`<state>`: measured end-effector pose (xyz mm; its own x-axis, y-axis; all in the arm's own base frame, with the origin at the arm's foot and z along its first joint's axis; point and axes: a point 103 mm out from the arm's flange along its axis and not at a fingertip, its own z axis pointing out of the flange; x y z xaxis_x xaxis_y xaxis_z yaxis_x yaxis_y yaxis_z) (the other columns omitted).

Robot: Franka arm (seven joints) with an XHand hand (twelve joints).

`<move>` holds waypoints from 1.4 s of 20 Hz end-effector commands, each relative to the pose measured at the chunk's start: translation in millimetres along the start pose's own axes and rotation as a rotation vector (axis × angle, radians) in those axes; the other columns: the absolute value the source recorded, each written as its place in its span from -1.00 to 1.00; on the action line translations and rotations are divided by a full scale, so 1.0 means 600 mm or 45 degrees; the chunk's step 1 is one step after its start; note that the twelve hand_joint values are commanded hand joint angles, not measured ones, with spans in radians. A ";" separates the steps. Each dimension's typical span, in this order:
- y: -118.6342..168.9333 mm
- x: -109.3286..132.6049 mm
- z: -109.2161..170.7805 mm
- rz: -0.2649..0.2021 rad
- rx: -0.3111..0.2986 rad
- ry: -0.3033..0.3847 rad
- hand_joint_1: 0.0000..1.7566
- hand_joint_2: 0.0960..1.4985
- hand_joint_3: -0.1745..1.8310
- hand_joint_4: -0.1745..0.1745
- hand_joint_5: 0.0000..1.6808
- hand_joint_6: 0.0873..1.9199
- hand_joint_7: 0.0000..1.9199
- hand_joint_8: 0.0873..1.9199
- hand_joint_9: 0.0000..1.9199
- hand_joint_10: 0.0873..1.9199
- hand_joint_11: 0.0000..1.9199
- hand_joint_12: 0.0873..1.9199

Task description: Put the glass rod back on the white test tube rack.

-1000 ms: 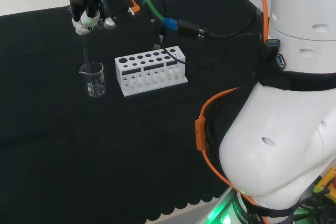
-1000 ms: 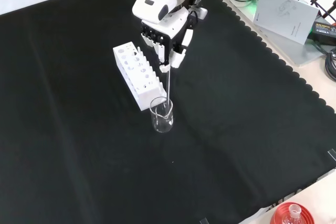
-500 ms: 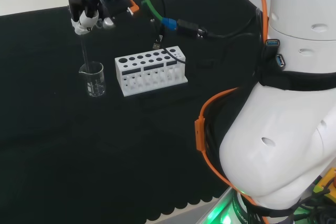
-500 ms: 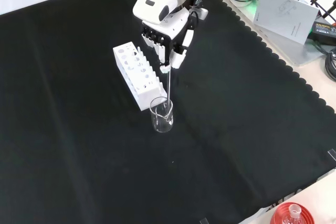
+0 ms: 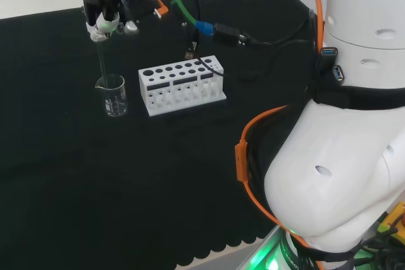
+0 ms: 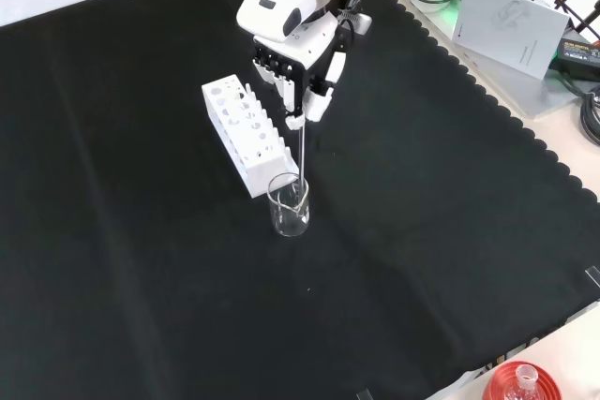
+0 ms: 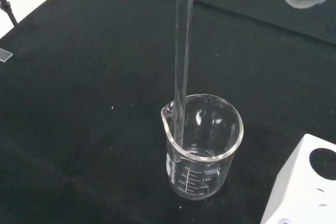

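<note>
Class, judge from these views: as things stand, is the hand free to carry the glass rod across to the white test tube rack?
Probably not yet. The hand grips the glass rod, whose lower end sits inside the beaker. It must lift clear of the rim first; the white test tube rack stands just beside, its holes open.

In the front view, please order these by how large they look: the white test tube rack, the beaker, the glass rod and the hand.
1. hand, largest, though it is nearer the camera
2. white test tube rack
3. beaker
4. glass rod, long but very thin, so least area; by length it rivals the beaker.
</note>
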<state>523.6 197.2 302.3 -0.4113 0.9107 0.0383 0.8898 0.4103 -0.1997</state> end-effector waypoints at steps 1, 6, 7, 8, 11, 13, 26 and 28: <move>-0.003 -0.001 -0.002 -0.002 -0.010 0.003 0.52 0.31 -1.00 -1.00 0.74 -1.00 0.71 -1.00 0.89 -1.00 0.75 -0.69; -0.005 0.000 -0.011 -0.003 -0.016 -0.004 0.52 0.31 -1.00 -1.00 0.74 -1.00 0.71 -1.00 0.89 -1.00 0.75 -0.69; -0.007 0.000 -0.016 -0.003 -0.018 -0.007 0.52 0.31 -1.00 -1.00 0.74 -1.00 0.71 -1.00 0.89 -1.00 0.75 -0.69; -0.009 0.000 -0.021 -0.001 -0.023 -0.009 0.52 0.31 -1.00 -1.00 0.74 -1.00 0.71 -1.00 0.89 -1.00 0.75 -0.69; -0.013 -0.001 -0.035 0.001 -0.039 -0.016 0.52 0.31 -1.00 -1.00 0.74 -1.00 0.71 -1.00 0.89 -1.00 0.75 -0.69; -0.017 -0.001 -0.043 0.002 -0.050 -0.018 0.52 0.31 -1.00 -1.00 0.74 -1.00 0.71 -1.00 0.89 -1.00 0.75 -0.69; -0.081 -0.059 -0.124 0.093 -0.190 0.005 0.52 0.31 -1.00 -1.00 0.74 -1.00 0.71 -1.00 0.89 -1.00 0.75 -0.69; -0.089 -0.077 -0.136 0.100 -0.204 0.003 0.52 0.31 -1.00 -1.00 0.74 -1.00 0.71 -1.00 0.89 -1.00 0.75 -0.69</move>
<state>514.1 174.0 360.9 -0.3775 0.9257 0.0234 0.9204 0.3779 -0.1005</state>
